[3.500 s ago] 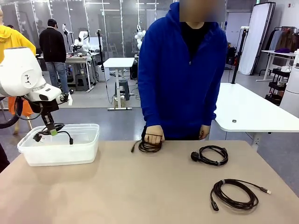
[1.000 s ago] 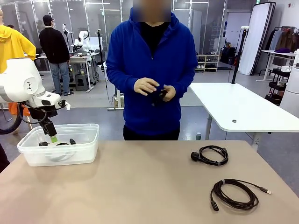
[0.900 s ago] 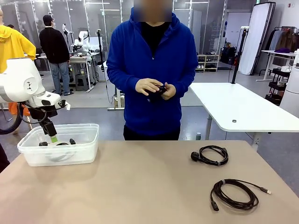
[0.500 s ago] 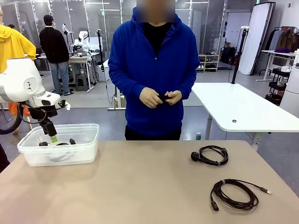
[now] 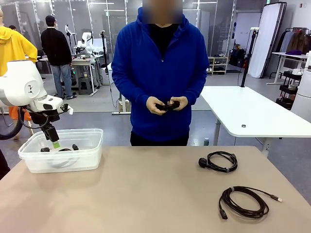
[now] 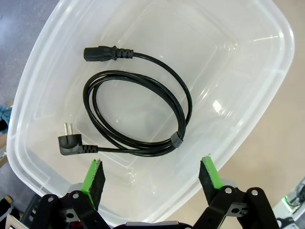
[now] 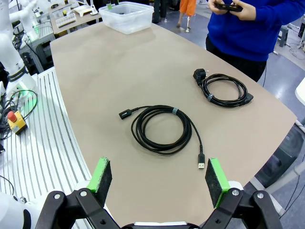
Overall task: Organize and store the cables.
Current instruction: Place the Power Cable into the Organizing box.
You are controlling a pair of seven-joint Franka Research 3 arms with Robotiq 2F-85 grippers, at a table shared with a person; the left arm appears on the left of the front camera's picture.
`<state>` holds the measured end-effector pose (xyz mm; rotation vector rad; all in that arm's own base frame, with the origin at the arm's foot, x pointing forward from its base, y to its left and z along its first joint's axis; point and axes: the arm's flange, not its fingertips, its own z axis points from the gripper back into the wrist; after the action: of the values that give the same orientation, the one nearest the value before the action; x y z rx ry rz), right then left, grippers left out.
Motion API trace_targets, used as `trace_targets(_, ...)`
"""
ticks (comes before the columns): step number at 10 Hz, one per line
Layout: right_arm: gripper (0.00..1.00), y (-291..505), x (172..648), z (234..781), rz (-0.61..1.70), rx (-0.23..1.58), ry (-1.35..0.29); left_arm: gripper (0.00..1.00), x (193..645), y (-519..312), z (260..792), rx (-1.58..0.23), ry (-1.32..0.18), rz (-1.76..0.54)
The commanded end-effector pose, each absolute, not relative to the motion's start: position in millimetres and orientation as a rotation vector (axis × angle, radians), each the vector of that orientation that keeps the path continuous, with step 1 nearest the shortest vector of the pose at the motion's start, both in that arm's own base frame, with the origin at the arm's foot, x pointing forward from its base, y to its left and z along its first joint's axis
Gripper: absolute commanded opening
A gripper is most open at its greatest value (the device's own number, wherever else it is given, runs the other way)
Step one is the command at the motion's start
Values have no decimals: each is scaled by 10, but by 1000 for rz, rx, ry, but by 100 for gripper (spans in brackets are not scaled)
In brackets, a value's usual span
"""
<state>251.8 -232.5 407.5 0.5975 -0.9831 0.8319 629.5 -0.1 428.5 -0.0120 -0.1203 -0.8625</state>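
Cables counted: four. One power cable [image 6: 138, 112] lies coiled in the single clear plastic bin [image 6: 267, 95], at the left of the front view. One plug-ended coil [image 5: 221, 161] and one USB cable [image 5: 243, 201] rest on the table [image 5: 146, 194], lower right. One small coil [image 5: 167, 104] is in the person's hands [image 5: 156, 105], frame centre. Grippers: two. The left gripper [image 6: 151, 164] hangs over the bin, jaws wide and empty. The right gripper [image 7: 157, 167] likewise stands wide and empty. Change: earlier the left gripper carried the binned cable, and the small coil lay at the table's far edge
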Motion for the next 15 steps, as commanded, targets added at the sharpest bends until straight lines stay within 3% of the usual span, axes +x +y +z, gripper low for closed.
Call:
trace_targets(1, 100, -2332, 2523, 4102, 822, 604, -999, 100, 6300, 3, 4297, -9, -122, -862)
trace_targets(5, 100, -2332, 2523, 4102, 822, 604, -999, 100, 6295, -1, 4285, -12, -120, -862)
trace_targets(6, 100, -2332, 2523, 4102, 822, 604, -999, 100, 6179, -24, 4468, 5, -204, -910)
trace_targets(15, 100, -2358, 2398, 4327, 922, 550, -942, 100, 4441, 631, 5249, -184, -535, -1169)
